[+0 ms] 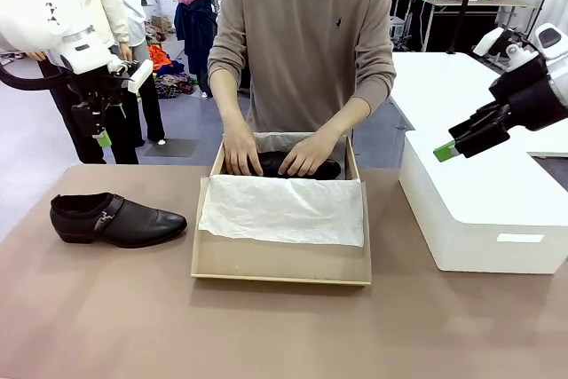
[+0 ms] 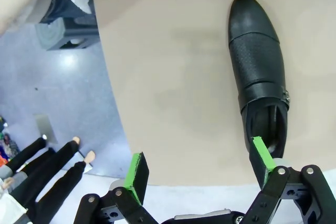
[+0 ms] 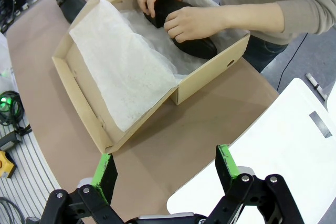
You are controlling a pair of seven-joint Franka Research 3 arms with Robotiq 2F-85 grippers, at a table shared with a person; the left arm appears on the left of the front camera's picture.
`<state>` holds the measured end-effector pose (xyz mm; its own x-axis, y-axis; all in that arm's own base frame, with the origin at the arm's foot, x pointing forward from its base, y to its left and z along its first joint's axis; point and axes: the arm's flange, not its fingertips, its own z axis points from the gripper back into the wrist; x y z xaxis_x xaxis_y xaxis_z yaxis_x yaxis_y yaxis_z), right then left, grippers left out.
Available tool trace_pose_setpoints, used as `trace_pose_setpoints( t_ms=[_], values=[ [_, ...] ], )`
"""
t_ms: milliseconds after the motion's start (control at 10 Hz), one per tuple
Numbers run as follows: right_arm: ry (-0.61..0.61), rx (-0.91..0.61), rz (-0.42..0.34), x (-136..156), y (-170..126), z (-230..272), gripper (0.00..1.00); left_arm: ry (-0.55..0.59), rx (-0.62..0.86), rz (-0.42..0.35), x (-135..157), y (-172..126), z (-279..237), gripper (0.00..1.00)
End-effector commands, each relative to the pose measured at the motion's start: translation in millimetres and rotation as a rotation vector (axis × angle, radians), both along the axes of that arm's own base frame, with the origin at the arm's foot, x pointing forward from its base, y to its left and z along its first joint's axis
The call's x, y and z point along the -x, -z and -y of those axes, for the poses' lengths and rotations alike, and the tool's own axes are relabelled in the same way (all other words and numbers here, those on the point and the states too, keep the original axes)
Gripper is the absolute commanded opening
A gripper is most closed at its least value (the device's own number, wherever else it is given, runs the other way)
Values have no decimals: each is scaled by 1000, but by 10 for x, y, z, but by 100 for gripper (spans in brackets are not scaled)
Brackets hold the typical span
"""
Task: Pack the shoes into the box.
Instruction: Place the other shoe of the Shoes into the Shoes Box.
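Note:
One black glossy shoe [image 1: 115, 218] lies on its sole at the table's left, toe pointing right; the left wrist view has this shoe [image 2: 260, 72] beyond the right finger of my open left gripper [image 2: 198, 166]. The other shoe [image 1: 288, 166] rests in the far part of the tan box [image 1: 280, 265], and both of the person's hands [image 1: 241, 152] press on it. White tissue paper [image 1: 284, 209] covers the box's near part. My left gripper [image 1: 99, 133] hangs high above the table's far left edge. My right gripper [image 1: 461, 142] hovers open at the right, over the white box.
A large white box [image 1: 484, 210] with rounded corners stands on the table at the right, close to the tan box. The person stands at the far side. Bare table stretches along the near edge. Other people stand behind at the far left.

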<state>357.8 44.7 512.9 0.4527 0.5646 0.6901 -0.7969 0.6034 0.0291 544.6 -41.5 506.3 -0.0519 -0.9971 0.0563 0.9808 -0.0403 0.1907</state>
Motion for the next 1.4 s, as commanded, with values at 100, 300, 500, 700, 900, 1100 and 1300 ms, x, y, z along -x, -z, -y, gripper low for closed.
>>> trace_pose_setpoints(
  t_ms=[100, 300, 500, 700, 900, 1100, 1300],
  values=[
    [-24, -17, 18, -30, 6, 23, 100, -5, 1, 2, 46, 5, -23, 100],
    [-24, -17, 18, -30, 6, 23, 100, -5, 1, 2, 46, 5, -23, 100],
    [-24, -17, 18, -30, 6, 23, 100, -5, 1, 2, 46, 5, -23, 100],
    [-24, -17, 18, -30, 6, 23, 100, 26, 14, -12, 6, 37, -13, 100],
    [-24, -17, 18, -30, 6, 23, 100, 18, 30, -44, 110, 151, -52, 100],
    [-24, -17, 18, -30, 6, 23, 100, -27, 5, -65, 262, 250, -200, 100],
    [-24, -17, 18, -30, 6, 23, 100, -78, 2, -86, 461, 356, -401, 100]
  ],
)
